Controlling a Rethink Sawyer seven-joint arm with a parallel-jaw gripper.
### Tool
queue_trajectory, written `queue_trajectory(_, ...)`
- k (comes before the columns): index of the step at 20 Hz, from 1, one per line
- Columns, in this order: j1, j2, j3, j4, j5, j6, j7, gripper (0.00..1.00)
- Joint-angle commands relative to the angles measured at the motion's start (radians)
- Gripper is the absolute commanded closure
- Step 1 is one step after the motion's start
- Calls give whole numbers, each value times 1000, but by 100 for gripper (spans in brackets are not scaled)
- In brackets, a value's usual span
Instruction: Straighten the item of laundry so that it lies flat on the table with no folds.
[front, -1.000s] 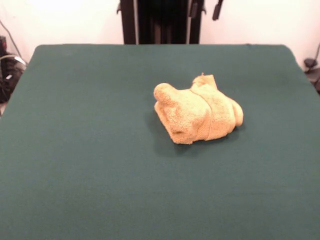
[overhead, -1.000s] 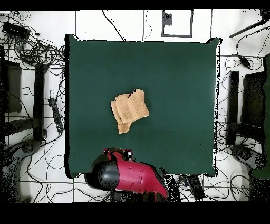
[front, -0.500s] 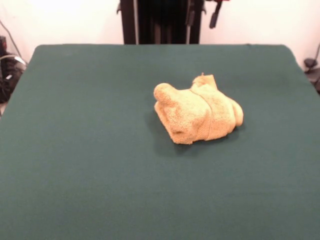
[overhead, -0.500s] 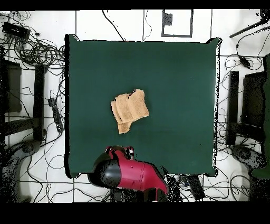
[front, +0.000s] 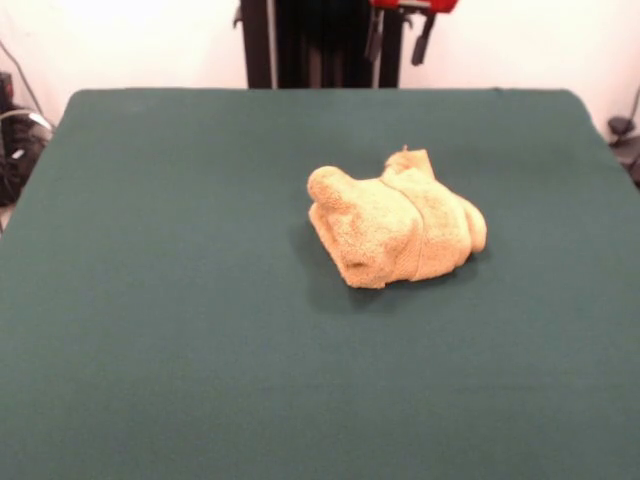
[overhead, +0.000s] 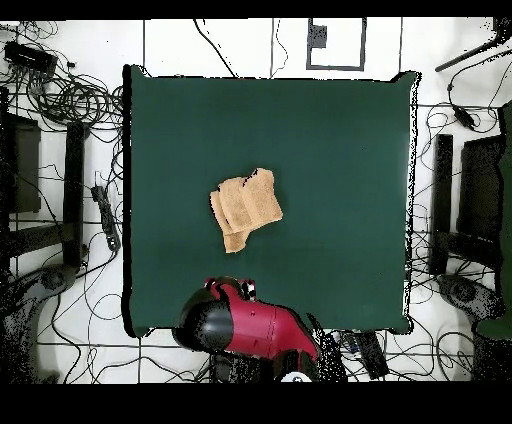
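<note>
The item of laundry (front: 395, 228) is a golden-orange towel, crumpled into a folded heap a little right of the middle of the dark green table (front: 180, 300). Seen from above, the towel (overhead: 246, 208) lies bunched near the table's (overhead: 340, 150) centre, with a woven band across it. My gripper (front: 398, 42) hangs at the far edge of the table, well above and behind the towel. It is open, its two dark fingers apart with nothing between them. From above, the red arm (overhead: 250, 328) covers the table's near edge, with the gripper (overhead: 240, 291) at its tip.
Cables (overhead: 70, 100) and dark equipment lie on the floor around the table. The black pedestal (front: 320, 45) stands behind the far edge.
The gripper has come down and to the left in the front view, with a red part of the arm now showing at the top edge. The towel has not moved.
</note>
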Motion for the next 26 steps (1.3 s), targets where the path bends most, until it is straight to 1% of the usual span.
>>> queue_trajectory(1,24,66,107,-86,26,-59,178,0)
queue_trajectory(7,34,91,94,-129,23,-19,163,0)
queue_trajectory(11,46,98,83,-138,21,-26,170,0)
queue_trajectory(21,84,112,40,-195,22,70,165,0)
queue_trajectory(26,92,129,31,-219,21,62,168,0)
